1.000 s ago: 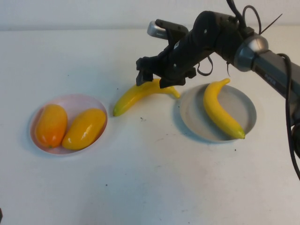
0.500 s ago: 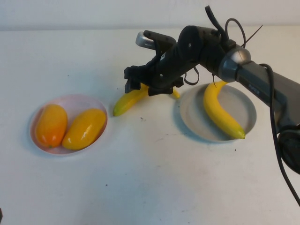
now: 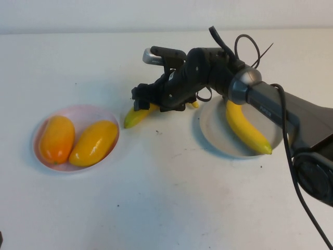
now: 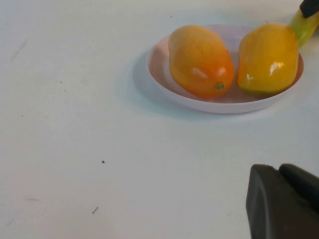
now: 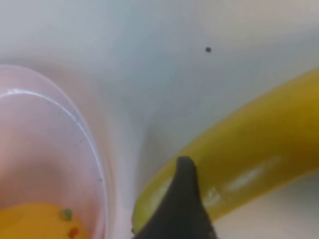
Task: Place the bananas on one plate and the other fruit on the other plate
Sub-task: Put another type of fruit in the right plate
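Note:
One banana (image 3: 132,117) lies on the table between the plates, its middle hidden under my right gripper (image 3: 152,105). The gripper is open and low over it; one fingertip (image 5: 184,172) shows against the banana (image 5: 249,144) in the right wrist view. The second banana (image 3: 244,127) lies on the grey-blue plate (image 3: 216,127). Two orange-yellow oval fruits (image 3: 56,138) (image 3: 94,142) lie side by side on the pink plate (image 3: 83,111), also seen in the left wrist view (image 4: 199,59) (image 4: 269,57). My left gripper (image 4: 280,168) is shut and empty, near the pink plate (image 4: 164,84).
The right arm (image 3: 260,96) reaches across above the grey-blue plate's far side. The pink plate's rim (image 5: 60,114) is close to the loose banana's tip. Bare white table (image 3: 171,198) fills the front.
My right gripper has moved left and lower along the loose banana, toward its tip by the pink plate. The banana has stayed on the table.

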Controlling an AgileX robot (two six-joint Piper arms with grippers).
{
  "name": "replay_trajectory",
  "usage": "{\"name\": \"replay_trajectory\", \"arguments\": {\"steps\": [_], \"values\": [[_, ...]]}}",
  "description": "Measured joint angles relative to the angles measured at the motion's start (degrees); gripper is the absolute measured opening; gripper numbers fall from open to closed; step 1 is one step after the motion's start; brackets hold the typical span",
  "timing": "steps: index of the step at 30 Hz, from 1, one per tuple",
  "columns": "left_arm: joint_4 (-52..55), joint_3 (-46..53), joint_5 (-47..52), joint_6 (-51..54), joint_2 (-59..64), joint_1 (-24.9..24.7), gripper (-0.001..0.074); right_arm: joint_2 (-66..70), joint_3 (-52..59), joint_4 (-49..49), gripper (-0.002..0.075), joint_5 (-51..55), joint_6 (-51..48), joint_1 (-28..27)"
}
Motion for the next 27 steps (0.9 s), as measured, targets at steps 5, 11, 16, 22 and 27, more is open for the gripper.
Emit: {"name": "replay_trajectory", "arguments": {"steps": [5, 11, 16, 22, 27], "values": [[0.0, 0.0, 0.0, 0.0, 0.0, 0.0, 0.0001, 0.0, -0.1, -1.2, 0.0508, 0.5, 0.1, 0.2], [0.0, 0.0, 0.0, 0.0, 0.0, 0.0, 0.0001, -0.1, -1.1, -4.5, 0.0496, 7.8, 0.1, 0.2], [0.0, 0.0, 0.0, 0.0, 0.0, 0.0, 0.0001, 0.0, -4.9, -6.3, 0.0495, 15.7, 0.1, 0.0], [0.0, 0.0, 0.0, 0.0, 0.0, 0.0, 0.0001, 0.0, -11.4, -7.7, 0.0494, 17.9, -8.2, -0.1], [0.0, 0.0, 0.0, 0.0, 0.0, 0.0, 0.0001, 0.0, -14.3, -7.5, 0.0494, 17.1, -22.7, -1.2]]}}
